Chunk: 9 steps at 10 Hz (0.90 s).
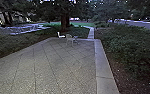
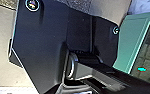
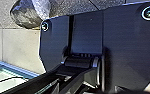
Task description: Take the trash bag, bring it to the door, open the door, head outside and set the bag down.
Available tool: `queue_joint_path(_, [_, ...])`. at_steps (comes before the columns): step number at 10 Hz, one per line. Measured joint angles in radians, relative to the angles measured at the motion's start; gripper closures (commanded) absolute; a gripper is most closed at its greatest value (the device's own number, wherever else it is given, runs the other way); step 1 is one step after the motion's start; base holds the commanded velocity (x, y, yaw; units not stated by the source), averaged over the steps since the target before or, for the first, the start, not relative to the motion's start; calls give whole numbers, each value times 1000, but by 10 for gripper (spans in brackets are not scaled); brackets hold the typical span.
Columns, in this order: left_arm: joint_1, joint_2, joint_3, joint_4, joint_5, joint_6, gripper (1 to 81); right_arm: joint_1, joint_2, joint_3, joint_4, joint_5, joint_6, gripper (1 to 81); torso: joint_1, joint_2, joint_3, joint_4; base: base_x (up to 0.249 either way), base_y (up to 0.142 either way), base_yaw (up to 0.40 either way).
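A green-framed glass panel [image 2: 131, 30] was shown in the left wrist view. A white chair [image 1: 61, 36] and a pale armchair [image 1: 70, 38] were placed at the patio's [image 1: 48, 62] far end, left of green shrubs [image 1: 131, 42]. The dark plastic trash bag [image 3: 26, 15] was seen against paving in the right wrist view. Whether anything was gripped could not be told, nor how far either grip was opened.

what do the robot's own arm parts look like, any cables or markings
In the left wrist view, a wide, angular blue-black plate has round, pale-rimmed fittings near its corners, beside a dark jointed bar with greyish flat faces and a silvery curved edge at the joint. The right wrist view shows a similar plate and dark bar. I can't make out cables or lettering.
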Motion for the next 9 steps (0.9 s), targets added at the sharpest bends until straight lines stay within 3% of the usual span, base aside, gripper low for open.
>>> queue_joint_path(1, [0,11,-11,0,-3,14,10,-7,6,-1,0,0,1,10,0,0,3,-16,0,0,0])
queue_joint_path(2, [-2,20,-24,0,-8,14,10,-12,6,-1,0,0,1,10,0,-1,6,-24,0,0,0])
queue_joint_path(6, [38,58,-77,0,-22,15,10,-15,11,-19,0,0,2,10,-1,-2,49,-26,0,0,0])
queue_joint_path(9, [46,86,-124,0,-51,15,10,-17,54,-69,-1,1,1,10,-2,-2,48,-26,0,0,0])
